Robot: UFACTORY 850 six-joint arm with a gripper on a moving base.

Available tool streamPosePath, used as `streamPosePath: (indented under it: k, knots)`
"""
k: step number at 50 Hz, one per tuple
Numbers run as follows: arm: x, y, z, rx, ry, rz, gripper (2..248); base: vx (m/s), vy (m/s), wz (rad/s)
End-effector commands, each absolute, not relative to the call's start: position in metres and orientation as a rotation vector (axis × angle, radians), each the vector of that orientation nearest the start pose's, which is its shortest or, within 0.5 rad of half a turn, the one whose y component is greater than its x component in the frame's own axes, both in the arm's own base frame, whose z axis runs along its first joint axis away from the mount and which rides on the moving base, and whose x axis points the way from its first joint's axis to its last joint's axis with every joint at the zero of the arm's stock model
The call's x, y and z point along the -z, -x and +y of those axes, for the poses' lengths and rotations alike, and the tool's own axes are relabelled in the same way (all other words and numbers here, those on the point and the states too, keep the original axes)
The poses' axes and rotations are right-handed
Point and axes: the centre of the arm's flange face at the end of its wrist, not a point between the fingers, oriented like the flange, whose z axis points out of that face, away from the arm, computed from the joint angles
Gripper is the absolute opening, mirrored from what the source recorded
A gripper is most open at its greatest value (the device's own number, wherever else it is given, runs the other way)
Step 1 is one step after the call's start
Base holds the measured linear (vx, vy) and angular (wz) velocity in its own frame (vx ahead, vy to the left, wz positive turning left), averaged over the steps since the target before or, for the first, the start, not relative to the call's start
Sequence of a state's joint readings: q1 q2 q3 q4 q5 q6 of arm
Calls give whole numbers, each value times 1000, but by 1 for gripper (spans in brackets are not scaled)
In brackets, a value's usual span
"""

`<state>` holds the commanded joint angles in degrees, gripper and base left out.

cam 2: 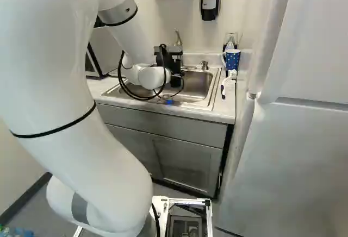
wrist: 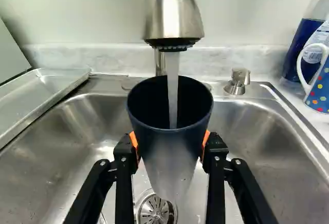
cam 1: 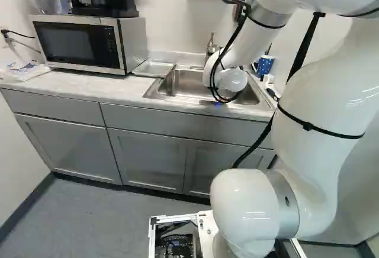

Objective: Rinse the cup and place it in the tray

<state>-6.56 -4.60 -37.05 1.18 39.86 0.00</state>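
Observation:
In the right base view my gripper is over the sink, its fingertips hard to make out. The wrist view shows the gripper shut on the dark cup, an orange pad against either side of its wall. The cup's open mouth faces up, below the faucet. A stream of water falls from the spout into the cup. The shallow tray lies beside the sink, on the microwave's side, and also shows in the left base view. The cup's bottom inside is hidden.
The microwave stands on the counter past the tray. At the sink's other side are a dotted blue mug, a bottle and a white brush. A small metal fitting rises behind the basin. A tall white cabinet stands right of the counter.

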Motion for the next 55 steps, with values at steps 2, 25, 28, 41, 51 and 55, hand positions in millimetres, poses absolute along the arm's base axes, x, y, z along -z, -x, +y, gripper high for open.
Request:
streamPosePath:
  k: [2,25,28,41,51,55]
  knots:
    - [-446,-469,-55,1892,2588,181,126,0,0,0]
    - [-446,-469,-55,1892,2588,181,126,0,0,0]
    - [-446,-469,-55,1892,2588,181,126,0,0,0]
    - [-446,-469,-55,1892,2588,181,126,0,0,0]
    - [-446,-469,-55,1892,2588,181,126,0,0,0]
    - [-446,-469,-55,1892,2588,181,126,0,0,0]
